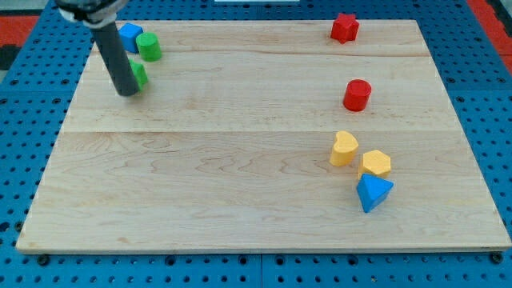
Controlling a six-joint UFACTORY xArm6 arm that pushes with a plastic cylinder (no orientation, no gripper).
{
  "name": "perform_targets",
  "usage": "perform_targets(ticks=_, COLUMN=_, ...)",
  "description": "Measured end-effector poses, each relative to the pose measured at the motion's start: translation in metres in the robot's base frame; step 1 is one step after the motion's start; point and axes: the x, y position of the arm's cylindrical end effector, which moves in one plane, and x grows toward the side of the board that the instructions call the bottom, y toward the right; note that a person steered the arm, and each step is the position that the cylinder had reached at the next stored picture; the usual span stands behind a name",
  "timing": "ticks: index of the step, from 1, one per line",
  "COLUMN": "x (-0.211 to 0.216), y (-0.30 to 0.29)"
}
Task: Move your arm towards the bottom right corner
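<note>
My dark rod comes down from the view's top left, and my tip (127,92) rests on the wooden board (240,176) near its top left corner. Just to the tip's right, touching or nearly so, is a green block (140,75), partly hidden by the rod. Above it sit a blue block (130,36) and a green cylinder (149,46). The board's bottom right corner (500,244) is far from the tip, across the whole board.
A red star-shaped block (345,27) is at the top right and a red cylinder (357,94) below it. A yellow heart-shaped block (344,149), a yellow hexagon (376,163) and a blue triangular block (373,193) cluster at the lower right.
</note>
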Motion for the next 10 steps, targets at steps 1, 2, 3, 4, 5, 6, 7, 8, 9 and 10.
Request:
perform_targets(ticks=1, x=-0.027, y=-0.001)
perform_targets(ticks=2, x=-0.011, y=0.07)
perform_targets(ticks=3, x=-0.009, y=0.112)
perform_targets(ticks=4, x=-0.008, y=0.114)
perform_targets(ticks=5, x=0.039, y=0.17)
perform_targets(ticks=6, x=0.137, y=0.177)
perform_targets(ticks=7, x=0.245, y=0.268)
perform_targets(ticks=8, x=0.273, y=0.348)
perform_targets(ticks=9, x=0.273, y=0.406)
perform_targets(ticks=10, x=0.272, y=0.445)
